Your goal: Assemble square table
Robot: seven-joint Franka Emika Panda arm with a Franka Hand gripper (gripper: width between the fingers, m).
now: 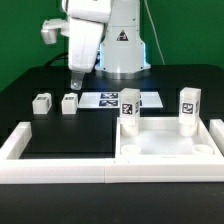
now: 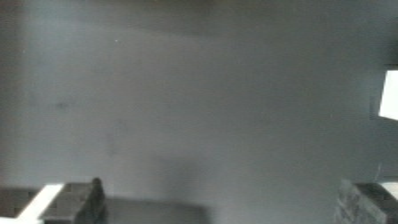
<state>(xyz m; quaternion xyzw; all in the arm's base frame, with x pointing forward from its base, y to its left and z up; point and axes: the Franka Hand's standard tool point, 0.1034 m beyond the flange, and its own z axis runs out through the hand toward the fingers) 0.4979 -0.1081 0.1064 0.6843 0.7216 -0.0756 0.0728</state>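
Observation:
The white square table top [image 1: 165, 150] lies at the front of the exterior view's right, rim up. Two white tagged legs [image 1: 130, 110] [image 1: 188, 108] stand upright in its far corners. Two more small tagged leg blocks [image 1: 41, 102] [image 1: 69, 103] lie loose on the black table on the exterior view's left. My gripper [image 1: 77, 84] hangs just above and behind the nearer loose block. In the wrist view the gripper [image 2: 217, 205] is open and empty over blurred bare table, with the fingers [image 2: 63, 200] set far apart. A white patch [image 2: 390, 95] shows at that view's edge; I cannot tell what it is.
The marker board [image 1: 108, 100] lies flat on the table between the loose blocks and the table top. A long white border rail [image 1: 55, 172] runs along the front and up both sides. The robot base [image 1: 122, 55] stands at the back.

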